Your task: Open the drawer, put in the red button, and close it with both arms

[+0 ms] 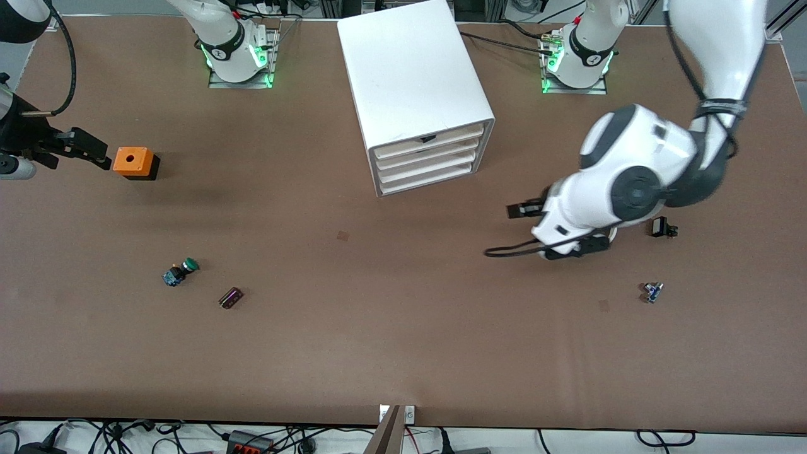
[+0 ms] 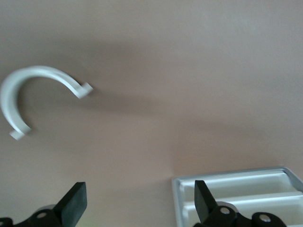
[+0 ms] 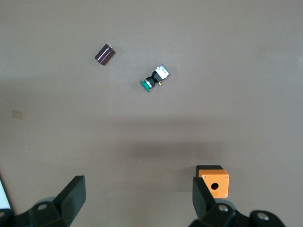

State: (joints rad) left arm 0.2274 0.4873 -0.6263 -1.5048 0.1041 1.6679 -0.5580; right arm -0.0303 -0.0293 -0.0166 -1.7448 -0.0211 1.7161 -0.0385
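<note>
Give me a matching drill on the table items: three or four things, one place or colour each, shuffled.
Things:
1. orange box
2. green-capped button
3. drawer cabinet
4. white C-shaped ring

Places or states:
A. between the two arm bases, all drawers shut
B. lying on its side beside a small dark maroon block
C. under the left end effector, on bare table
D. just in front of the right end effector, toward the right arm's end of the table

Pairs: 1-D, 2-B, 3-A, 4-C

White arms with dark grey joints, black cables, green-lit bases, and black gripper fingers.
</note>
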